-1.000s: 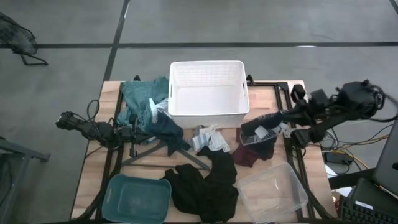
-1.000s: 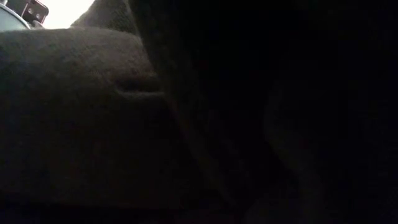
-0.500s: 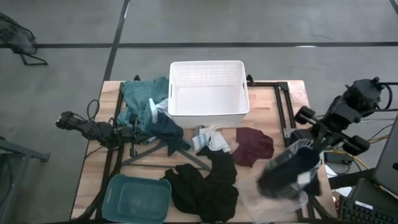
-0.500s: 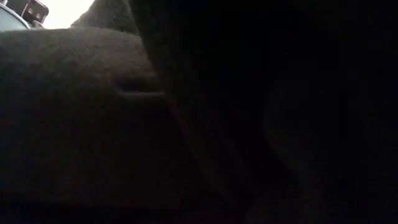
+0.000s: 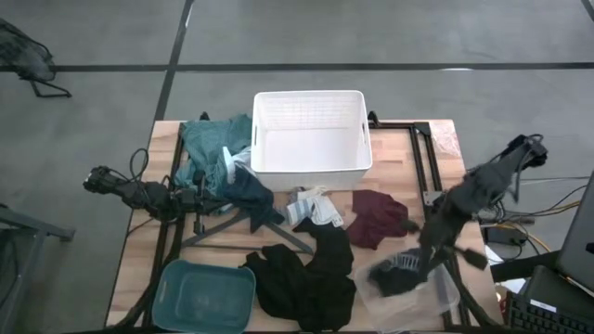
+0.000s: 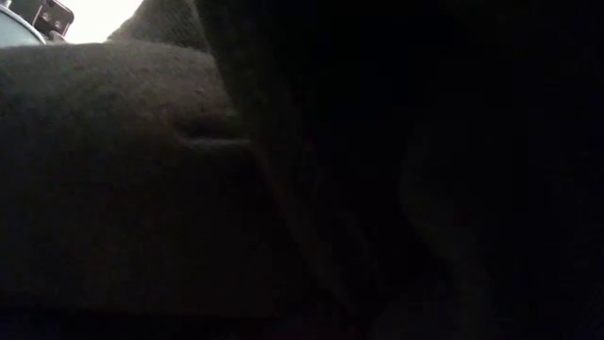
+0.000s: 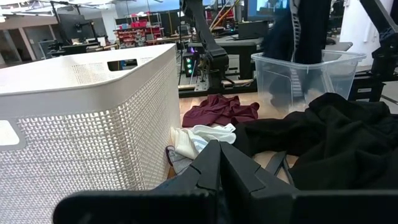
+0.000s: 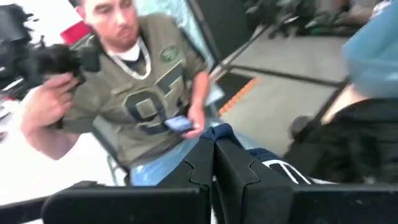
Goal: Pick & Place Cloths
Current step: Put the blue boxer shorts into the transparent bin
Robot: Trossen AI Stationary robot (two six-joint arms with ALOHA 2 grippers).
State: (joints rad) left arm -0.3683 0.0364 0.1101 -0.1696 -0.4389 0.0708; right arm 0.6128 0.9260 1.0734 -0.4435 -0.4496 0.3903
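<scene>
The right gripper [image 5: 419, 263], clamped on a navy cloth [image 5: 397, 271], hangs it directly above the clear bin [image 5: 444, 295] at the table's near right corner

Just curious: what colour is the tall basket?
White, with a perforated mesh pattern; clearest in the left wrist view.

Open white basket [image 5: 311, 130] amid cloths [image 5: 306, 278]

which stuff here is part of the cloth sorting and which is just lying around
Part of the job:
- teal cloth
- navy cloth
- black cloth
- maroon cloth
- white and striped pieces
- dark cloth held by the right gripper
- clear tub

Just lying about:
- hanger
- white basket
- teal bin
</scene>
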